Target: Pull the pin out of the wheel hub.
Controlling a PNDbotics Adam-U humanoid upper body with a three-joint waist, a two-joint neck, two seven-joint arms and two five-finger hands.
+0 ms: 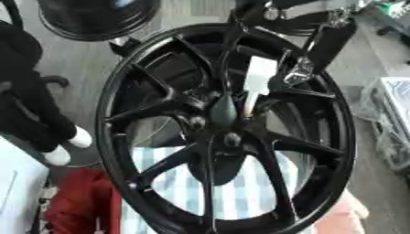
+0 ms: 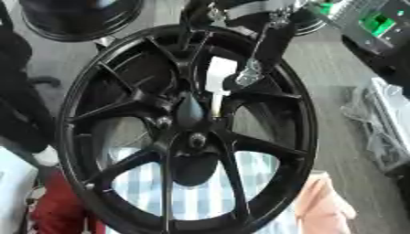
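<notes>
Open beside white pin (image 1: 258, 82), right hand (image 1: 300, 68), above wheel hub (image 1: 228, 137)

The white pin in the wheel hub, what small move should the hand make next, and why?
Probably bring the open fingers around the pin's top and close them. The right hand comes down from above and its fingers seem to be still open beside the wide top of the white pin, whose narrow end is in the black wheel near the hub.

A second black wheel rim (image 1: 96, 18) sits at the upper left on the grey floor (image 1: 68, 59). Lower down lie a blue-and-white striped cloth (image 1: 236, 192) and a red cloth (image 1: 80, 201) — clear plastic wrapping (image 2: 384, 123) shows at the right edge.
</notes>
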